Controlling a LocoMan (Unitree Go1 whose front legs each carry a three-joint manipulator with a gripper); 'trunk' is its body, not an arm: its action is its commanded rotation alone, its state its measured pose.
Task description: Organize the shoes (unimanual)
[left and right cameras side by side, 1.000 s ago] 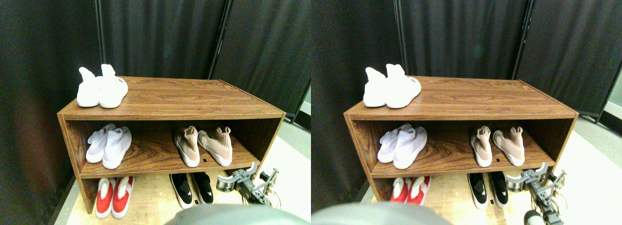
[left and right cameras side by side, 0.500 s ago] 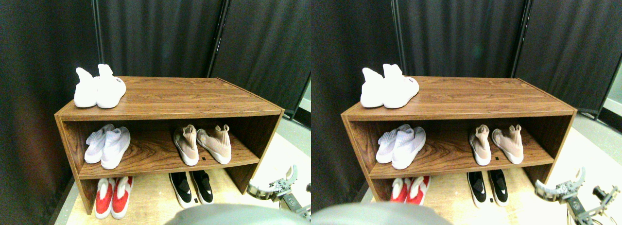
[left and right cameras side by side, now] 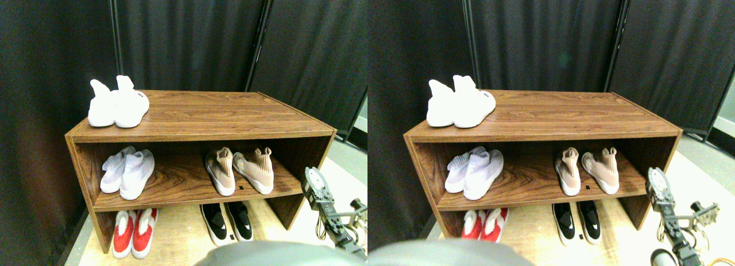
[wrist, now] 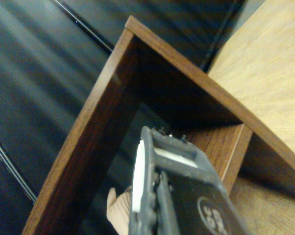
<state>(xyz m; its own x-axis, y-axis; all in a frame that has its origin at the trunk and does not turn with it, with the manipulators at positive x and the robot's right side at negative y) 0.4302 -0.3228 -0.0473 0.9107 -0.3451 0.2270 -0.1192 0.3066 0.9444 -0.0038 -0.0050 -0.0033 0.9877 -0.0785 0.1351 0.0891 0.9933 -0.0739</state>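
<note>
Found the tan-beige pair (left and right cameras side by side: 240, 173) on the middle board of the shoe rack (left and right cameras side by side: 229, 114), in its right half, toes forward, with the outer shoe skewed away from its mate. Found the black pair (left and right cameras side by side: 227, 220) at floor level beneath, side by side and neat. Spotted the end effector (left and right cameras side by side: 312, 178) raised outside the rack's right side panel (left and right cameras side by side: 313, 154), near middle-board height, gripping nothing visible. Could not tell whether open or closed.

Judged the step in hand as an approach to the skewed tan shoe. Needed to swing in past the panel's front edge rather than clip it, stay under the top board, then meet the shoe low at the sole and nudge it parallel to its partner without shoving both backward.

Got the full layout and the skew only from the stereo pair. Got the closeness of the panel from the wrist view alone, plus a sliver of tan knit (wrist: 119, 211) beside the end effector (wrist: 159, 161).
</note>
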